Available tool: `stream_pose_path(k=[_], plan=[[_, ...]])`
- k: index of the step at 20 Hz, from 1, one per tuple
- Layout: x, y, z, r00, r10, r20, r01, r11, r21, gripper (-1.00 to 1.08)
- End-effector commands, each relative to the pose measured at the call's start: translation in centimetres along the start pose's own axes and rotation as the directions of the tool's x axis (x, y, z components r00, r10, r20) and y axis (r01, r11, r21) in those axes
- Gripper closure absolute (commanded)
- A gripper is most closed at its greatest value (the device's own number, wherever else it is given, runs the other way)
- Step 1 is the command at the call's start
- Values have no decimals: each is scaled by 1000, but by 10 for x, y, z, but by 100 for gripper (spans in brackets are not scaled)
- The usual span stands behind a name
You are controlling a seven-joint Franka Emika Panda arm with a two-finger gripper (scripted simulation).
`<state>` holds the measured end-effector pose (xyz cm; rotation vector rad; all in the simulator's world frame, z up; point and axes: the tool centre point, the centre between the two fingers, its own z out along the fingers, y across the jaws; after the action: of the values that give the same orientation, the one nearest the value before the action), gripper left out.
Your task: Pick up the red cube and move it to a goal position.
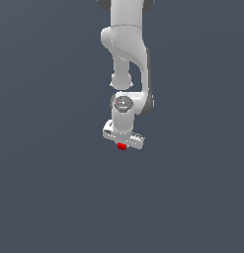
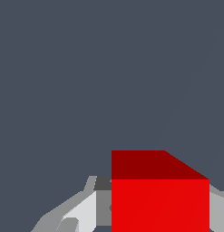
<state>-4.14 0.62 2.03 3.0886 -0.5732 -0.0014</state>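
The red cube [image 1: 121, 146] is a tiny bright red block right under the white bar of my gripper [image 1: 122, 145], near the middle of the exterior view. In the wrist view the cube [image 2: 159, 199] fills the space between my two grey-white fingers [image 2: 81, 212], which press against its sides. The gripper [image 2: 158, 215] is shut on the cube. The fingertips themselves are hidden behind the cube and the bar in the exterior view. Whether the cube touches the surface below cannot be told.
The white arm [image 1: 127, 54] comes down from the top middle of the exterior view. A plain dark grey-blue surface [image 1: 49, 188] fills the background in both views. No other object shows.
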Motion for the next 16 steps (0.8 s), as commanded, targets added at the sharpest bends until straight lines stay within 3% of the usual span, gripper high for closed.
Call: stream_pose_path(k=[1,8,16], plan=[[1,0,-2,1000,0,-1,0,1000,0,108],[11,-2,-29,1000,0,-1,0,1000,0,108],[35,-7,-88,1000,1,-1,-1,1000,0,108]])
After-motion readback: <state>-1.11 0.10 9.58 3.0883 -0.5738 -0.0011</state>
